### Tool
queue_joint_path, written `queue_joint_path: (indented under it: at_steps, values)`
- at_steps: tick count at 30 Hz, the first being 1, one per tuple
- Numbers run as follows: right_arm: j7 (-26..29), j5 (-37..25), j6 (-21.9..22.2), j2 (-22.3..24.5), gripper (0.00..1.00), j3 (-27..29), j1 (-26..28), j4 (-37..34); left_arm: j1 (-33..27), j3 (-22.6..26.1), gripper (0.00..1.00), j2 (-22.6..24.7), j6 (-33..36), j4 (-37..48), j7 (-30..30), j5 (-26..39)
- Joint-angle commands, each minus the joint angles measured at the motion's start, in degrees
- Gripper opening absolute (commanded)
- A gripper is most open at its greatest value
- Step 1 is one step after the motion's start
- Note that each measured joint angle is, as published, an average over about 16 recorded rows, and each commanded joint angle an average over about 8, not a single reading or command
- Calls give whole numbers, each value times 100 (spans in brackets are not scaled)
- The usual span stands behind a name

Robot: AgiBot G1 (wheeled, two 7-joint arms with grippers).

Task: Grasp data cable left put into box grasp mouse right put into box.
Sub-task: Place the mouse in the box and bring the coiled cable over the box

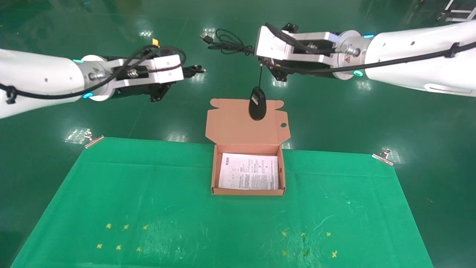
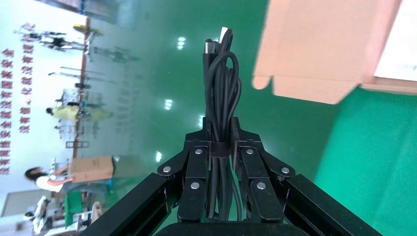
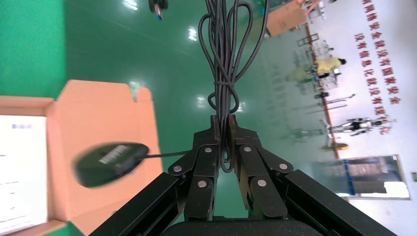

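Left pincer (image 2: pixel 221 147) clenched on data cable (image 2: pixel 222 88); right pincer (image 3: pixel 223 132) pinches cord, mouse (image 1: pixel 257 103) dangling below; steady swing, lower into box (image 1: pixel 248 191).

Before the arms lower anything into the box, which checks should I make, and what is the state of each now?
1. Box open, lid flap back: ok.
2. Left gripper shut on data cable: ok.
3. Right gripper shut on the mouse cord, not the body: ok, but loose hold.
4. Mouse hangs over the lid flap, not the box opening: not ok.
5. Mouse hanging motionless: not ok.
6. Paper sheet lies flat inside: ok.
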Motion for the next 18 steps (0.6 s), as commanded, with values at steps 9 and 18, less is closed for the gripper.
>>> queue_joint_path:
  at_steps: [9,18]
  values:
    - [-24,-20,-39,-107,0,-110,-243,-193,309,124,0,-205,239,-183,-117,165]
    - [-10,-31,-52,-354,0,-244,-539,-425,509,198,0,-426,578,-274,-489,475]
